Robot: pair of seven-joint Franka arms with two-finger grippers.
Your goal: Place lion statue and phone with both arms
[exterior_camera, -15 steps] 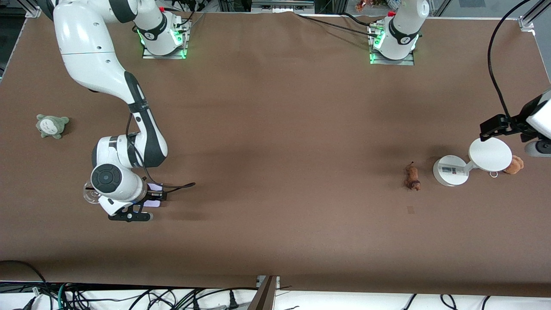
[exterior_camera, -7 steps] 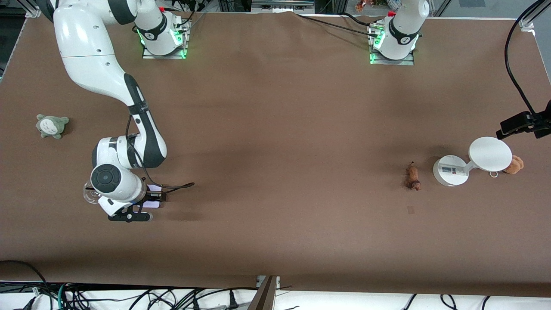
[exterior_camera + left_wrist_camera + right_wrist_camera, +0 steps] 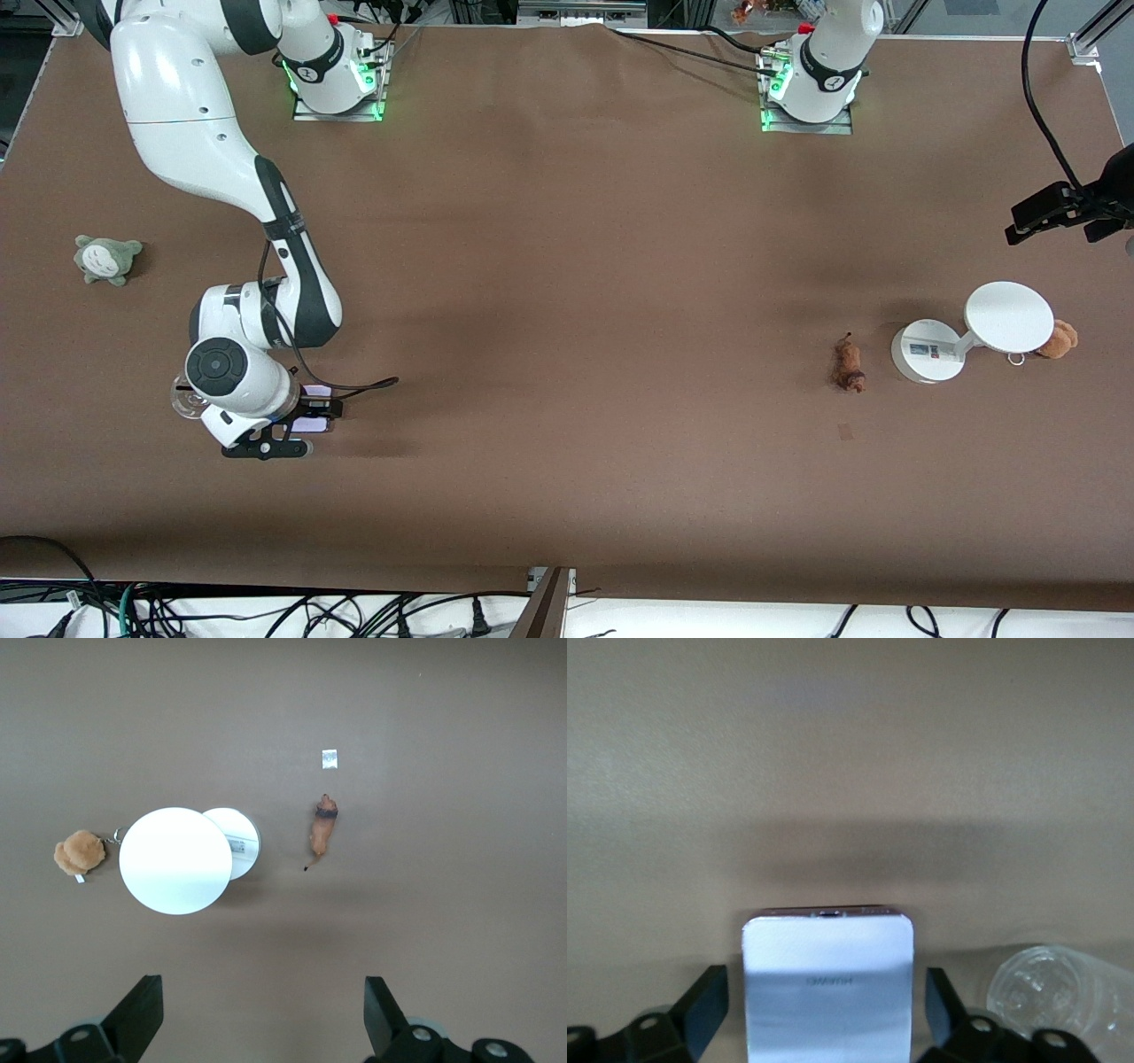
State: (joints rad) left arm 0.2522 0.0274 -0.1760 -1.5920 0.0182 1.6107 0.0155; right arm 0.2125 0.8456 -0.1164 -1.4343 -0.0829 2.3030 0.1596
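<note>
The phone is a pale lavender rectangle lying on the brown table toward the right arm's end. My right gripper is low over it. In the right wrist view the phone lies between the open fingers, with a gap on each side. The lion statue lies on the table toward the left arm's end, beside a white round stand. My left gripper is open and empty, high over the table. It looks down on the lion statue.
A tan plush with a keyring sits beside the stand's disc. A grey-green plush lies farther from the front camera than the phone. A clear glass piece sits beside the phone. A small tape mark lies near the lion.
The left arm's wrist has risen and drawn away from the white stand, toward the table's end. The right gripper has barely moved over the phone.
</note>
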